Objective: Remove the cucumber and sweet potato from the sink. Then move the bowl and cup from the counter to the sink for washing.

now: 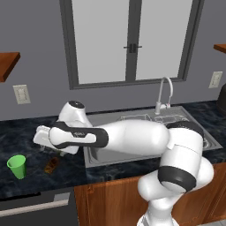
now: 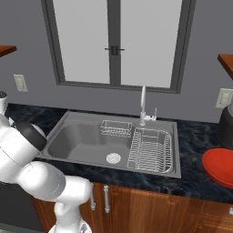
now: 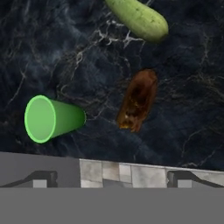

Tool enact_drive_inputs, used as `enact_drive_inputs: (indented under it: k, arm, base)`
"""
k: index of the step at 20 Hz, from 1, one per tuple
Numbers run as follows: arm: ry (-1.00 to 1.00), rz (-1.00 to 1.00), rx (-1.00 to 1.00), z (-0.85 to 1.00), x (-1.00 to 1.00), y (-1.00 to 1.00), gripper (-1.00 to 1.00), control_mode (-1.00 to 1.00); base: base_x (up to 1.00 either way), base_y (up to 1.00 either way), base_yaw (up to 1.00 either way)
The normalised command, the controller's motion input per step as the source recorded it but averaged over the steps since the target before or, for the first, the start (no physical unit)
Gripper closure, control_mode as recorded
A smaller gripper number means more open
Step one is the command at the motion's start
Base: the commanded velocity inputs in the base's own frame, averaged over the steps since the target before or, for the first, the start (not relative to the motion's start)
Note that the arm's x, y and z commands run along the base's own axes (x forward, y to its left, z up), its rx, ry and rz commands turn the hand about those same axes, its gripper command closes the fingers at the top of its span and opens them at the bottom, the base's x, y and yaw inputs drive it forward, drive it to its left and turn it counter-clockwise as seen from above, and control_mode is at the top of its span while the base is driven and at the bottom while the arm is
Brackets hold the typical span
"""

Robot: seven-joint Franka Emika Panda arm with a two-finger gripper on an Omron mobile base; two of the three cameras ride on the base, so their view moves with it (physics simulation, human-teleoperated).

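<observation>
My gripper (image 3: 113, 180) hangs open above the dark marble counter left of the sink (image 2: 82, 141), with nothing between its fingers. Below it lie the dark reddish-brown sweet potato (image 3: 138, 100), the pale green cucumber (image 3: 138, 19) and the bright green cup (image 3: 50, 119), each apart from the others. From the left base view the hand (image 1: 49, 148) hovers over the sweet potato (image 1: 51, 164), and the cup (image 1: 16, 166) stands upright to its left. The red bowl (image 2: 220, 166) rests on the counter right of the sink.
In the grey basin I see a white drain (image 2: 113, 158), a wire basket (image 2: 116, 128) and a wire dish rack (image 2: 152, 150). The curved faucet (image 2: 143, 104) stands behind it. A dark appliance (image 2: 226, 127) sits behind the bowl. My arm stretches across the sink's front.
</observation>
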Motion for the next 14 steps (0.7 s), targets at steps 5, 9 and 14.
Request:
enact_drive_inputs:
  k: [5, 9, 14]
  arm:
    - [0.00, 0.00, 0.00, 0.05, 0.00, 0.09, -1.00, -1.00]
    - [0.00, 0.00, 0.00, 0.03, 0.02, 0.19, -1.00, -1.00]
    - [0.00, 0.01, 0.00, 0.00, 0.08, 0.23, -1.00, -1.00]
  base:
    - [0.00, 0.00, 0.00]
    - [0.00, 0.00, 0.00]
    - [0.00, 0.00, 0.00]
